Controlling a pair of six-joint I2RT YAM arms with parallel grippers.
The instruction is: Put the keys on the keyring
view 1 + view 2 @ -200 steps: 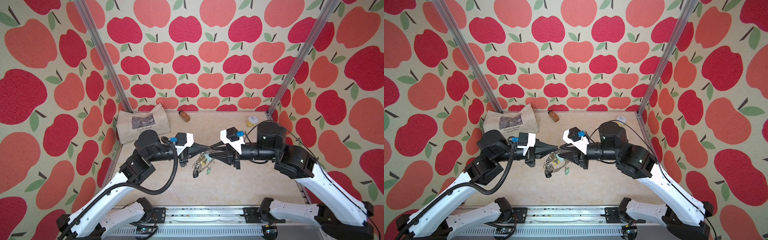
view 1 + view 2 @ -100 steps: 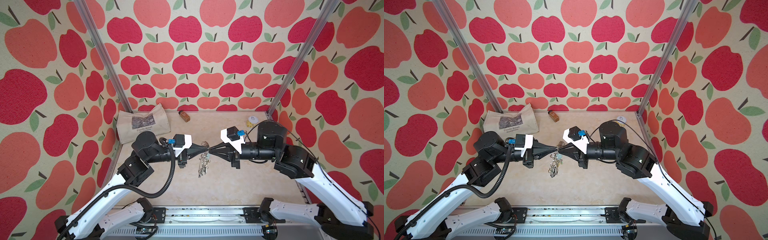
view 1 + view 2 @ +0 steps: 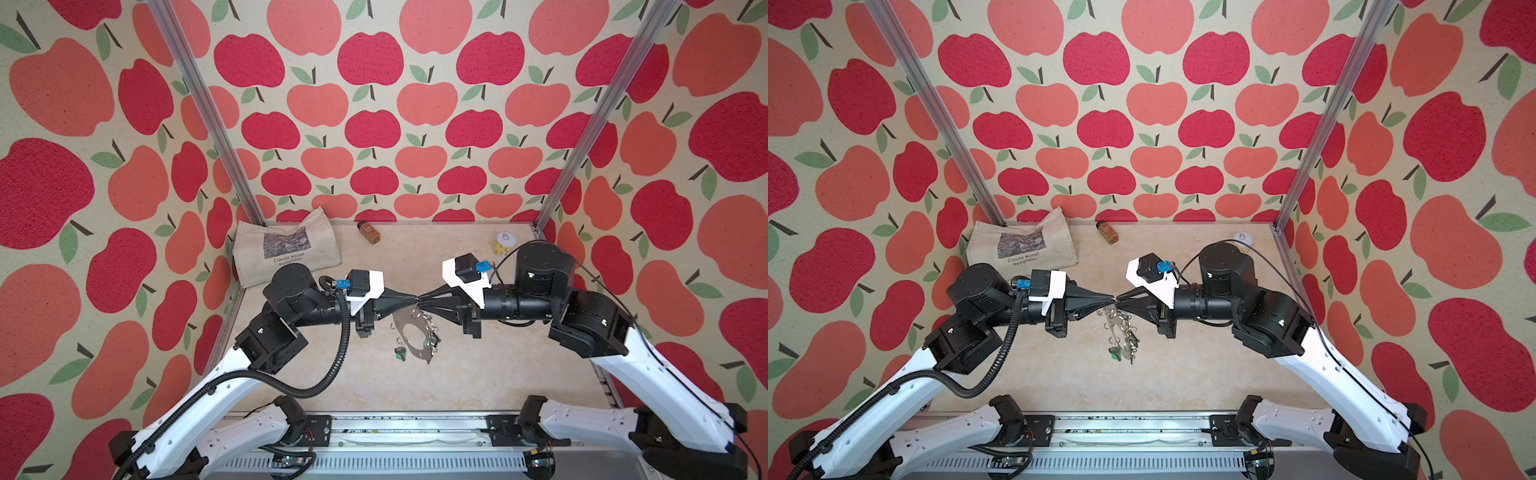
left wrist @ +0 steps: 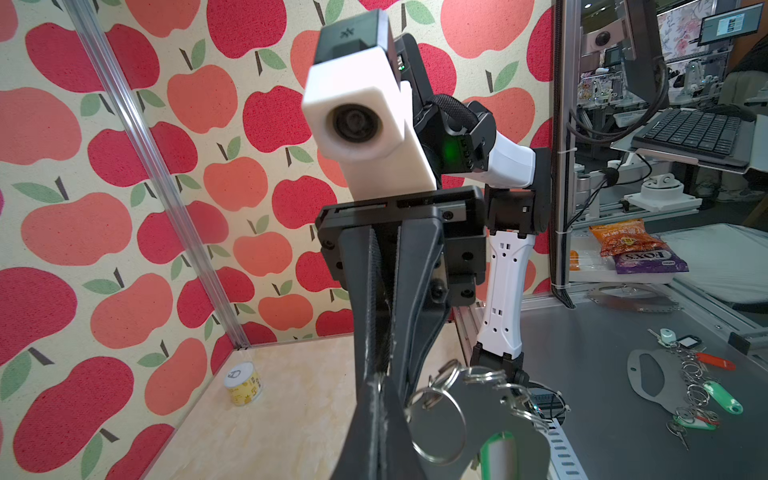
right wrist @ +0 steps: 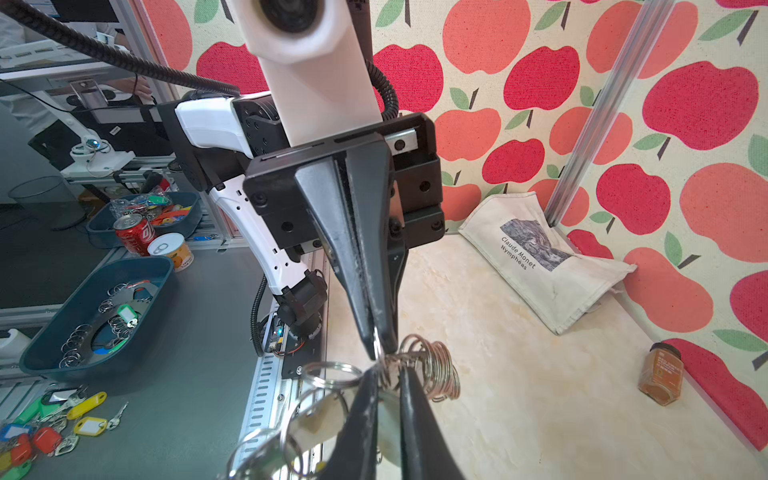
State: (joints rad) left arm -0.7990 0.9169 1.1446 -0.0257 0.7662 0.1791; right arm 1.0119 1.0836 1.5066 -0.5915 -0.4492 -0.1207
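The keyring (image 3: 405,328), a flat grey plate with an oval hole and split rings along one edge, hangs above the table between both grippers; in a top view it shows edge-on (image 3: 1121,332). My left gripper (image 3: 413,297) is shut, pinching a split ring (image 5: 377,347) at the top. Tip to tip with it, my right gripper (image 3: 422,300) is closing on the plate's top edge (image 5: 389,409). A green tag (image 4: 500,453) hangs low on the plate. I can pick out a key by the green tag.
A cream tote bag (image 3: 286,249) lies at the back left, a brown spice jar (image 3: 368,232) at the back middle, and a small yellow can (image 3: 505,243) at the back right. Off the table stand a dark bin of rings (image 5: 95,307) and another keyring (image 4: 660,382).
The right jaws have narrowed onto the plate. The keyring swung from a bunched, tilted hang to hanging straight down and has turned its face toward the camera. Both arms stayed nearly in place.
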